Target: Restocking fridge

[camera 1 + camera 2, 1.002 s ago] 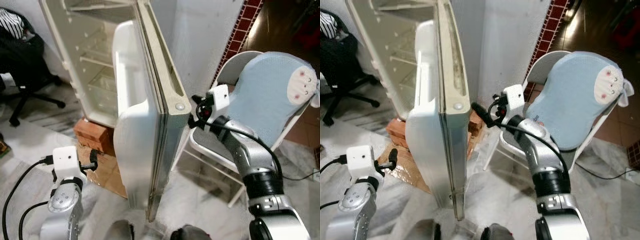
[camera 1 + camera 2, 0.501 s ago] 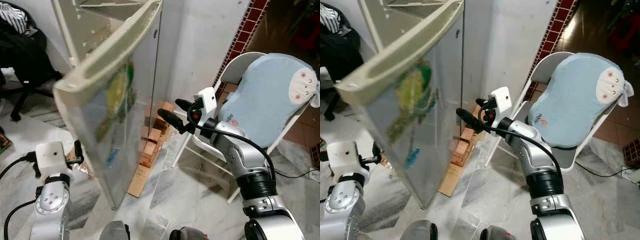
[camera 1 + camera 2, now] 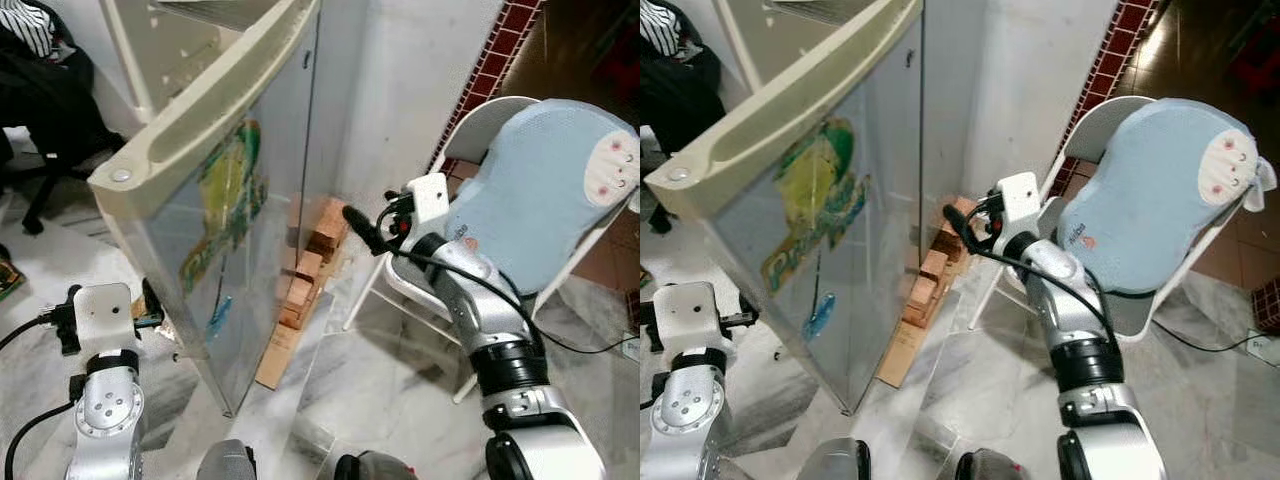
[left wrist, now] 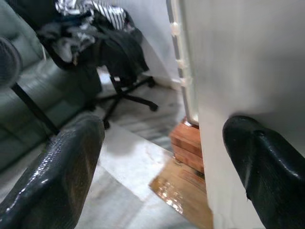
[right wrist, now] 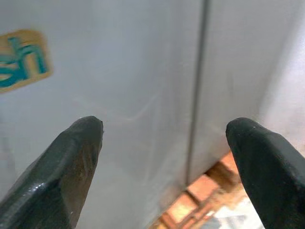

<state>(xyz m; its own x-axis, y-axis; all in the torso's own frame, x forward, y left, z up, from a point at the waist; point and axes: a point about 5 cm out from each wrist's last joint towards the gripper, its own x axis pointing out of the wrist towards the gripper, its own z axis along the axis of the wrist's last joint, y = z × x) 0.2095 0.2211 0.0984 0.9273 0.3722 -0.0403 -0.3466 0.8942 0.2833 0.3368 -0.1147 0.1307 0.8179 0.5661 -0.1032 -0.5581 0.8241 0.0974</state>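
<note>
The fridge door (image 3: 235, 190) stands partly swung in, its grey outer face with a green and yellow sticker (image 3: 225, 205) turned toward me. The fridge body (image 3: 175, 45) behind it shows pale inner walls. My right gripper (image 3: 362, 230) is open and points at the door's outer face, a short gap off it; the right wrist view shows its fingers (image 5: 71, 167) spread before the grey panel. My left gripper (image 3: 150, 303) is open, low by the door's inner side, with the white door edge (image 4: 248, 71) beside one finger (image 4: 267, 171).
Red bricks (image 3: 312, 255) and cardboard (image 3: 275, 355) lie under and beside the fridge. A white folding chair with a light blue cushion (image 3: 555, 190) stands close on the right. A black office chair piled with clothes (image 4: 112, 52) is on the left. The floor is marble tile.
The fridge door has swung from edge-on, with its inner shelf showing, to partly shut with its outer face toward me. My right gripper has pulled back slightly from the door.
</note>
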